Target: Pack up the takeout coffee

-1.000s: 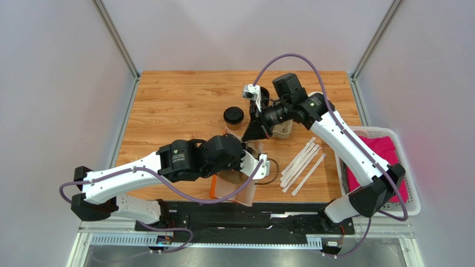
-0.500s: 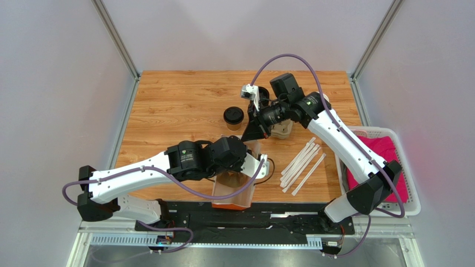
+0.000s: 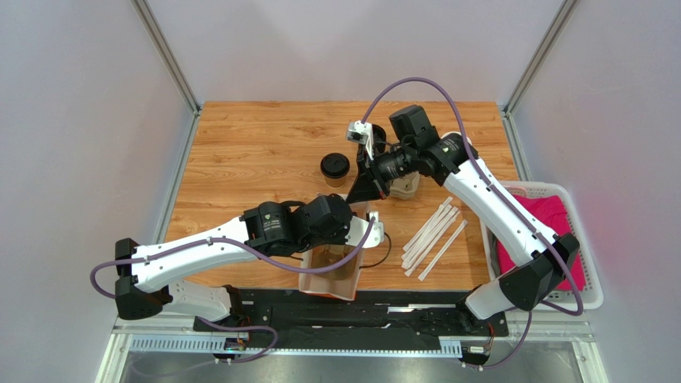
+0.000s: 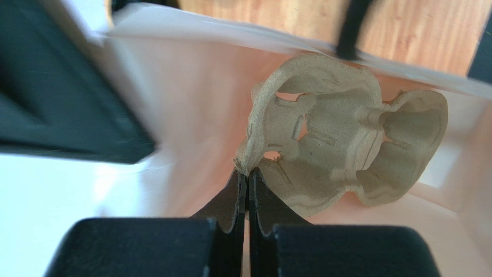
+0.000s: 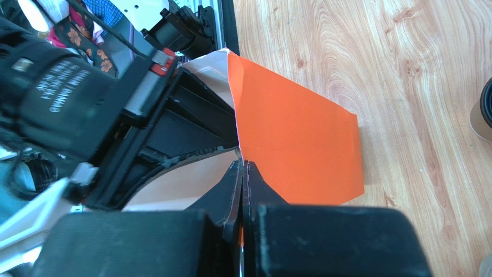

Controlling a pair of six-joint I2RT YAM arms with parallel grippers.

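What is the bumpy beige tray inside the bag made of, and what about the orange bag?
The cup tray looks like molded paper pulp, matte and slightly rough: its beige surface seems fibrous, with soft pressed curves and uneven edges. The orange bag is probably paper, smooth and matte: it holds sharp creases and flat folded panels, orange outside and pale inside.

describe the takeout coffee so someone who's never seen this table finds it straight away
On the wooden tabletop, look just past the orange paper bag at the near edge. Standing upright there is a small tan-brown paper cup with a round black plastic lid, the nearer of the two lidded cups in view.
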